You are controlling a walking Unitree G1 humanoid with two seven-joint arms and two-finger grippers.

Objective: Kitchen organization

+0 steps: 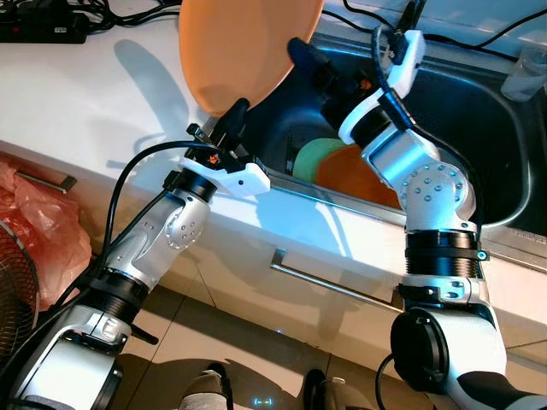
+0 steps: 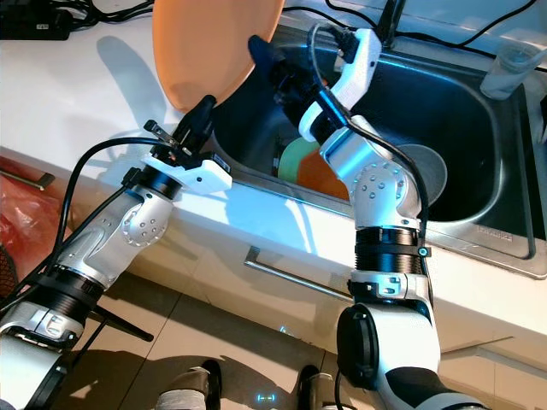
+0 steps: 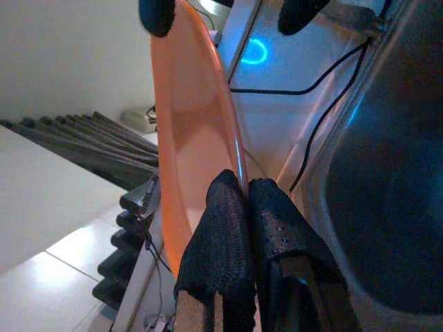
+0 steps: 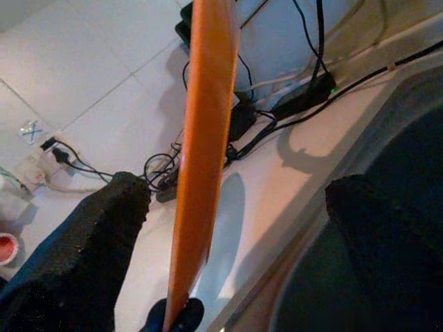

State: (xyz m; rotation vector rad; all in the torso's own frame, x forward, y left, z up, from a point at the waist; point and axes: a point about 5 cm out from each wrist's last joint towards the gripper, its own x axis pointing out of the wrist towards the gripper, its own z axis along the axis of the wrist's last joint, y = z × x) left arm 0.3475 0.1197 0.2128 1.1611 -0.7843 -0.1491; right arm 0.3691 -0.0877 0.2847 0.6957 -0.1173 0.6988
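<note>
Standing on edge over the counter beside the sink, one orange plate (image 1: 244,47) is pinched by the left gripper (image 1: 232,115); the right gripper's (image 4: 235,242) fingers straddle its rim, wide.

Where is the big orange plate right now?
The large orange plastic plate is held on edge above the white counter, at the steel sink's left rim, pinched by the left tool.

Orange plate (image 1: 244,47), green bowl (image 1: 314,155), steel-grey sink (image 1: 479,128).
</note>
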